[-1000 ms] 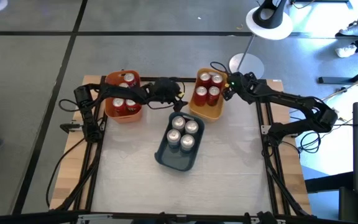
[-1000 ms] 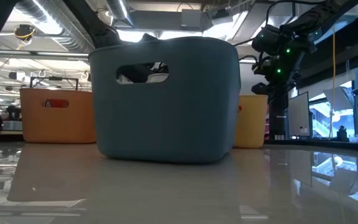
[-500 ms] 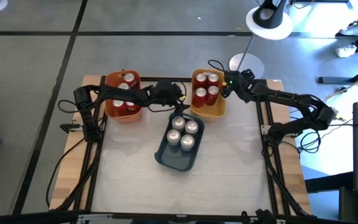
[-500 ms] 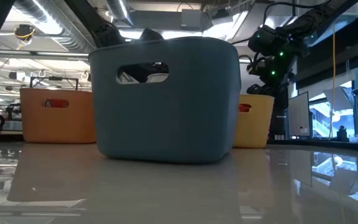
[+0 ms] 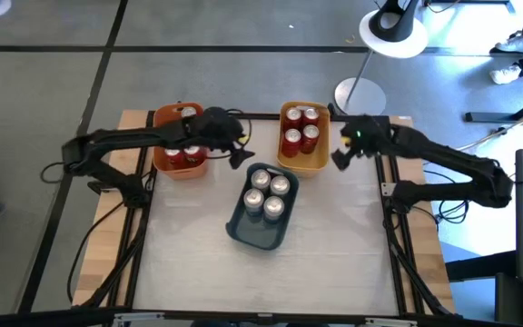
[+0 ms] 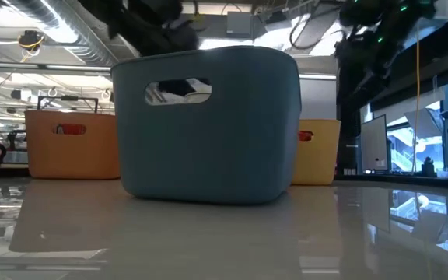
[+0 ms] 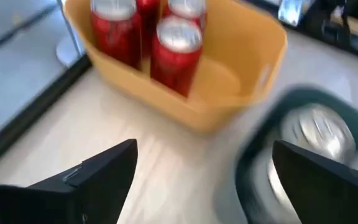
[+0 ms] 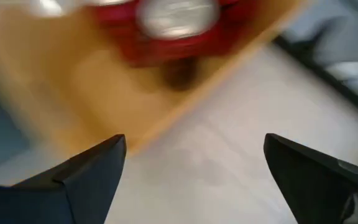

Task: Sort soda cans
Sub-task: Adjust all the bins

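Orange plastic comes first on the left: the orange bin [image 5: 178, 143] sits at the table's far-left edge with red soda cans [image 5: 182, 156] standing upright inside, partly covered by the left arm crossing above. The left gripper [image 5: 232, 153] hangs over bare tabletop between that bin and the dark blue-grey bin [image 5: 260, 227]; its wrist view shows the two dark fingers [image 7: 98, 174] spread wide with nothing between them, so it is released and empty.

Toward the middle, the blue-grey bin holds the silver-grey cans [image 5: 268, 193], clustered upright at its far end, silver tops up. Just beyond and to its right, the yellow bin [image 5: 306, 163] holds four more red cans [image 5: 299, 129], packed two by two. Colour evidently decides the placing: red bodies in the warm-coloured bins, silver ones in the dark bin, each can set on its base so it stays put.

Further right, the right gripper [image 5: 339, 160] hovers just beside the yellow bin's outer wall, its fingers [image 8: 79, 174] also parted and holding nothing.

No can is seen loose on the table [image 5: 334, 245], so the sorting looks essentially finished, with both arms seemingly clear of the bins.
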Robot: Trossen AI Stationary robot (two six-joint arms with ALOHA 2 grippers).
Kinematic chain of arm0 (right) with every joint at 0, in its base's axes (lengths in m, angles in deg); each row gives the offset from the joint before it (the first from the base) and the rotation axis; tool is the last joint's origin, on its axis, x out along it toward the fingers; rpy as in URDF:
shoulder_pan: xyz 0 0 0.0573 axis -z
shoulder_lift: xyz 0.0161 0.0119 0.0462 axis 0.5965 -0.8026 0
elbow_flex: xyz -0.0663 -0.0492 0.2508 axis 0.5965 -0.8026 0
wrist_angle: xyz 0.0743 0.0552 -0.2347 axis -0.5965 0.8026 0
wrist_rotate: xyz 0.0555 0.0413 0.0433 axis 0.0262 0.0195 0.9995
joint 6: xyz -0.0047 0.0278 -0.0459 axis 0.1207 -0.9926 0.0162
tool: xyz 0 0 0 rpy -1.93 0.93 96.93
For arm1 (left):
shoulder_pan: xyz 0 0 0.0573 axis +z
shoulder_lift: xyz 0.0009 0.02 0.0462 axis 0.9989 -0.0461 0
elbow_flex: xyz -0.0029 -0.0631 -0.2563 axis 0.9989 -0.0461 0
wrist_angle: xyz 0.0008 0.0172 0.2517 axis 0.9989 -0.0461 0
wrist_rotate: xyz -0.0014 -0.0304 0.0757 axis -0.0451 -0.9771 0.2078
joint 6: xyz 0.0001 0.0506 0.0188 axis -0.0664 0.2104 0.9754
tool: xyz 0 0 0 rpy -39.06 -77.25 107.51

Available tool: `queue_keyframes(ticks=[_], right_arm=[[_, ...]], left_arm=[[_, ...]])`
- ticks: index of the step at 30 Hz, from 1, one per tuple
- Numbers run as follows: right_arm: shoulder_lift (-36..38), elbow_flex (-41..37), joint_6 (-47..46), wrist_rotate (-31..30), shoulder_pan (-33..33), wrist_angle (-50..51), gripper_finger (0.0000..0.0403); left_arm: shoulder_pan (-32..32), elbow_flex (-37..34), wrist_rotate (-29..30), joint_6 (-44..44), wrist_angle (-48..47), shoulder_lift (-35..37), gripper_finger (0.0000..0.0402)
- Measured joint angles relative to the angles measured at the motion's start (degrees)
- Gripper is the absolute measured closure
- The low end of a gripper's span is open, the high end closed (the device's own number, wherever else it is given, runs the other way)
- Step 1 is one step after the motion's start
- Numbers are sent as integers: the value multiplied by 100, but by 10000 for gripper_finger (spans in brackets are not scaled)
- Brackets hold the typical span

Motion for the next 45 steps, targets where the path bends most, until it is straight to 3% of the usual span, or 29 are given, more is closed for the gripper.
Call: queue_keyframes(ticks=[2, 7, 13, 18, 26, 30, 37, 45], right_arm=[[209, -216, -450, 246, -522, -218, 22], [339, -764, -1353, 85, -2073, -801, 22], [-19, -1322, -2030, -541, -3947, -2072, 22], [-604, -1580, -2057, -1331, -4664, -3075, 22], [-1989, -1637, -1104, -1487, -4656, -4757, 22], [-2427, -1562, -920, -1542, -4372, -5012, 22], [-2689, -1491, -365, -990, -3698, -5788, 22], [-2871, -1470, -243, -878, -3330, -6507, 22]], left_arm=[[-70, 0, 49, -102, -542, 261, 41], [-370, -4, 95, -515, -1716, 804, 41], [-1029, -9, 511, -1114, -3199, 1380, 41], [-1511, -9, 1065, -1600, -3393, 1740, 41], [-1812, -9, 1368, -1722, -3386, 1848, 41], [-1828, -9, 1366, -1722, -3378, 1843, 41], [-1828, -9, 1366, -1829, -3366, 1843, 41], [-1841, -9, 1369, -1829, -3252, 1835, 41]])
